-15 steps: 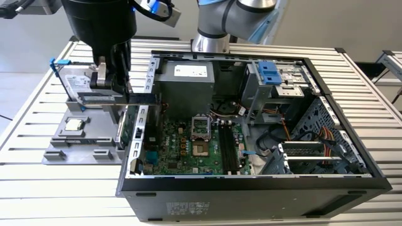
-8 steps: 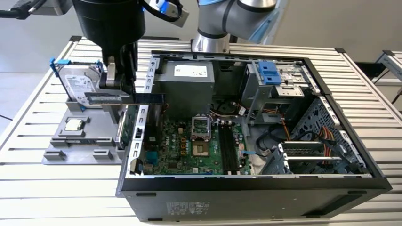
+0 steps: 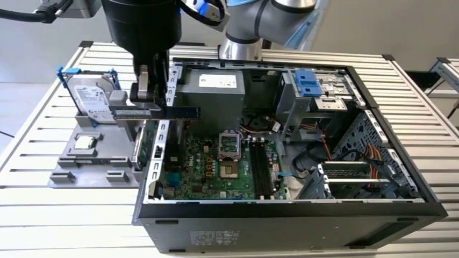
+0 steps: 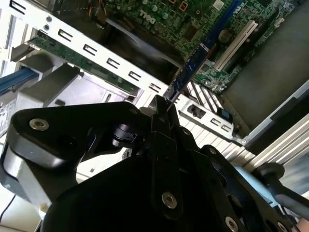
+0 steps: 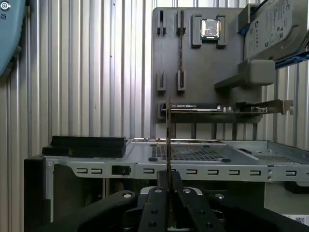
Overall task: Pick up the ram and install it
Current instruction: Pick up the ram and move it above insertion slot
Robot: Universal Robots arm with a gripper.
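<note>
Jaws are clamped on the ram (image 3: 172, 113), gripping it near its middle, so your gripper (image 3: 145, 99) holds it level above the computer case (image 3: 287, 208), over the wall on the exterior view's left, just beside the grey parts tray (image 3: 86, 174). In the first wrist view the ram (image 5: 168, 140) runs edge-on straight out of the grip. You're in the carry step: pickup looks done, install not yet. The memory slots (image 3: 259, 171) sit close together, mid-motherboard; I judge seating calls for lining the ram lengthwise over a slot and pressing it down square.
</note>
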